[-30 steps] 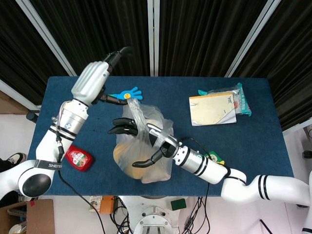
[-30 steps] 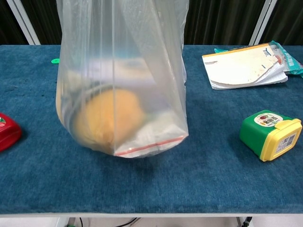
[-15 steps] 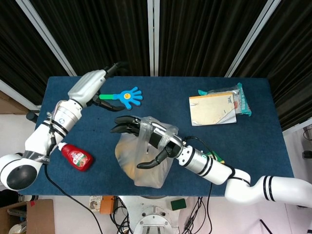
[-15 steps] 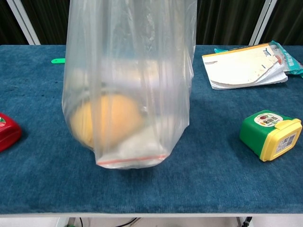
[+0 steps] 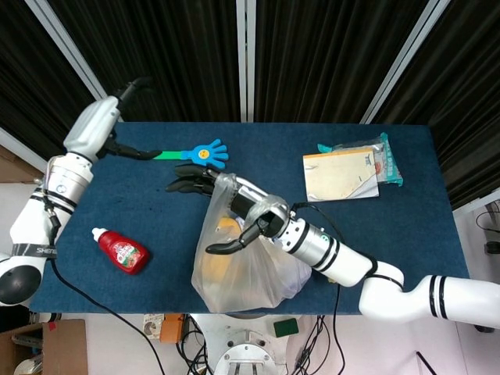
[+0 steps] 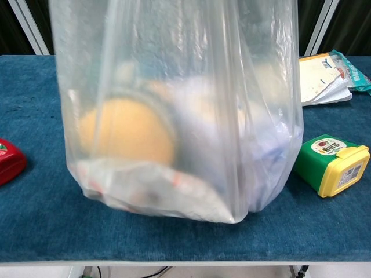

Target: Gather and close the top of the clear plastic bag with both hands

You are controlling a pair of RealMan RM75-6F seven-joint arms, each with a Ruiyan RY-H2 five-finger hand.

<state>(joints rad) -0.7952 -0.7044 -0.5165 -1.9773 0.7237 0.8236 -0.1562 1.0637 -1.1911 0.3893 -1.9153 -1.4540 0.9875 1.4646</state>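
Observation:
The clear plastic bag [image 5: 248, 275] hangs from my right hand [image 5: 238, 209], its top looped over the open hand while some of the fingers [image 5: 190, 177] spread out to the left. In the chest view the bag [image 6: 191, 110] fills most of the frame, with its bottom just above the table's front. Inside it are an orange round thing [image 6: 128, 131] and pale packets. My left hand [image 5: 98, 127] is raised over the table's back left corner, far from the bag. Its fingers are apart and it holds nothing.
A blue hand-shaped toy [image 5: 200, 153] lies behind the bag. A red ketchup bottle [image 5: 122, 250] lies at the front left, and a paper packet [image 5: 344, 173] at the back right. A green and yellow box [image 6: 331, 164] stands to the right of the bag.
My left hand has pulled back to the left, away from the bag. My right hand has risen a little, and the bag looms larger in the chest view.

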